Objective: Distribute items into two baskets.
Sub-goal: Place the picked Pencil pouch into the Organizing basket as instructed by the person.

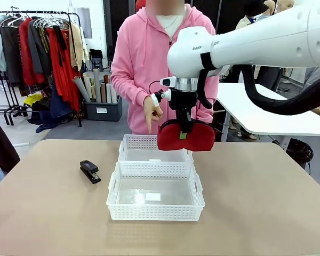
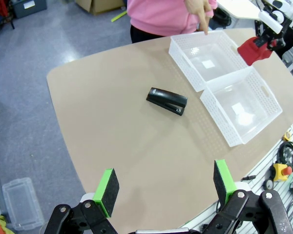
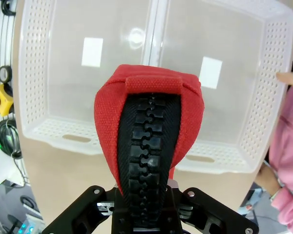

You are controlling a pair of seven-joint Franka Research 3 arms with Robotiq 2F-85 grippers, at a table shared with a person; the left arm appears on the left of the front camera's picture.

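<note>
- Pinching tight with the right claw [image 1: 185,131] on the red pouch [image 1: 204,140], up near the far basket [image 1: 141,141].
- Holding the left claw [image 2: 163,187] wide, nothing in it.
- Lying beside the near basket [image 1: 154,213]: black stapler [image 1: 89,170].

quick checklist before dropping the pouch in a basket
1. Pouch held by right hand: ok, shut on it.
2. Pouch centred over far basket: cannot tell, near its right rim.
3. Far basket empty: ok.
4. Person's finger clear: not ok, points down at far rim.
5. Stapler out of the way: ok, on table.
6. Left hand clear: ok, open.
</note>
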